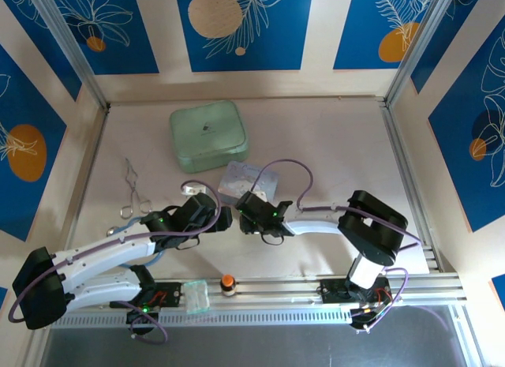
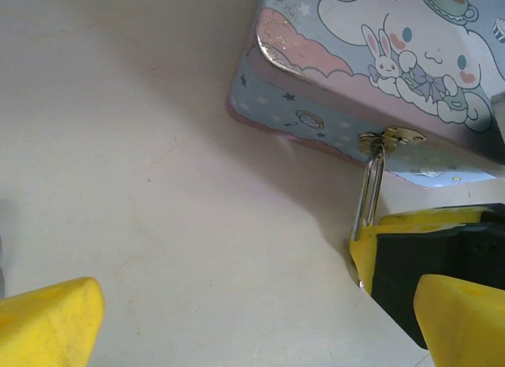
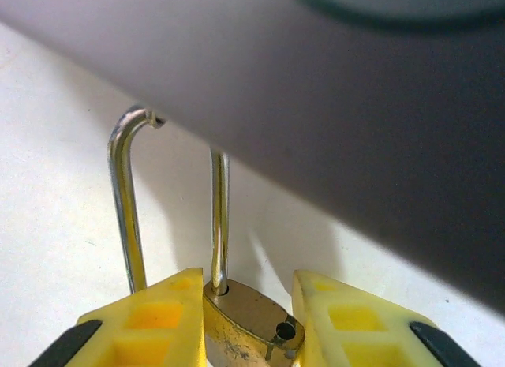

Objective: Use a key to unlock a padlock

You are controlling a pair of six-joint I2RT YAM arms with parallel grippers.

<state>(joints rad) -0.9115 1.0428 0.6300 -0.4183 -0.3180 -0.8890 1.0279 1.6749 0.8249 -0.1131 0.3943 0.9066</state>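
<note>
Pale tabletop, boxed in by blue floral panels. Far left of both pincers: silver forceps lying flat, well apart from them. Beyond the pincers, toward the back wall: mint-green case. Left pincer: jaws spread as wide as they go, with one yellow fingertip in each bottom corner of its wrist view. Bare table lies between them and it holds nothing. Ahead of it and to its right: pastel cartoon tin, with a small hasp on the near wall. Padlock hangs at that hasp. Its thin shackle runs from the hasp down to the right pincer, which sits just right of the left one, tip to tip. Right wrist view: jaws drawn in narrow, yellow fingers either side of the brass body and apparently touching it on both flanks, so the padlock sits squarely between the tips. One shackle leg enters the body. The other leg's lower end is hidden behind the left finger, clear of the brass body, so the padlock is unlocked. Empty shackle hole faces the camera.
</note>
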